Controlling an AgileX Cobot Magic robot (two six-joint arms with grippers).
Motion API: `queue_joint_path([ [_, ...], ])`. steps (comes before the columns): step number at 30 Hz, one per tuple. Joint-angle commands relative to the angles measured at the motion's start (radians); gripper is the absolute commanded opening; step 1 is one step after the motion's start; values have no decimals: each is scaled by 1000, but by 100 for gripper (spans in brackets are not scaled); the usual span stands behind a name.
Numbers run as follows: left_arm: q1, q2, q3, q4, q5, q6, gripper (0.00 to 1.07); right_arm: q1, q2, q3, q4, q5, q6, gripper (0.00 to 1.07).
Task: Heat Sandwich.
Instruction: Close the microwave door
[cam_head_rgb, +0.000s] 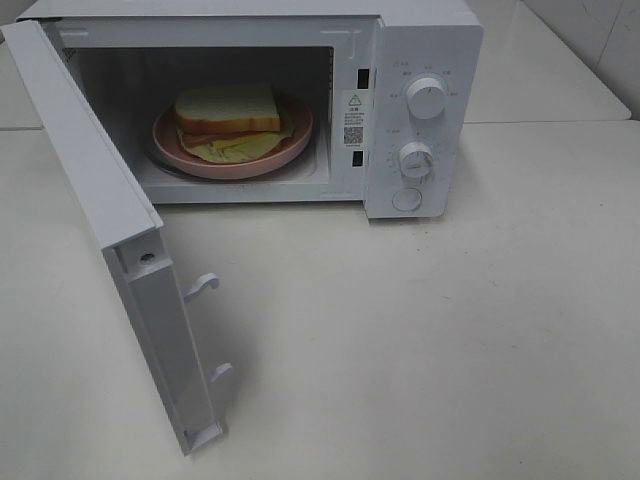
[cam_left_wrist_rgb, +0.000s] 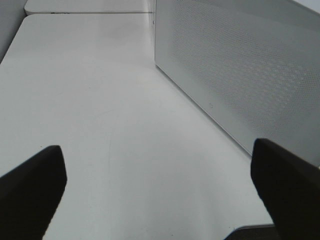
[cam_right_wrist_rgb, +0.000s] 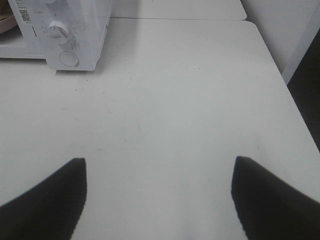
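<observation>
Exterior high showed the microwave door (cam_head_rgb: 160, 320) swung open at the frame's left, the sandwich (cam_head_rgb: 228, 110) on a pink plate (cam_head_rgb: 293, 147) inside the microwave (cam_head_rgb: 430, 40) at upper centre, and 2 knobs (cam_head_rgb: 427, 98) to its right. The left gripper (cam_left_wrist_rgb: 157, 170) and right gripper (cam_right_wrist_rgb: 159, 175) both stood wide apart over the white table (cam_right_wrist_rgb: 175, 100), gripping nothing.

Pink plate (cam_head_rgb: 236, 171), white table (cam_head_rgb: 450, 330)

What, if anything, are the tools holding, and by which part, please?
Nothing. The left tool and right tool are open and empty; the sandwich lies inside the microwave.
</observation>
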Motion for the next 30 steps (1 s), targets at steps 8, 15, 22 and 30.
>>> queue_joint_path([
  [8,3,32,-31,-14,-58,-5,95,-7,-29,1,1,-10,-14,76],
  [15,3,166,-31,-14,-131,-5,81,-7,-29,1,1,-10,-14,76],
  [22,3,321,-31,-13,-220,-5,43,-7,-29,1,1,-10,-14,76],
  [30,3,441,50,-13,-439,-1,0,-7,-29,1,1,-10,-14,76],
])
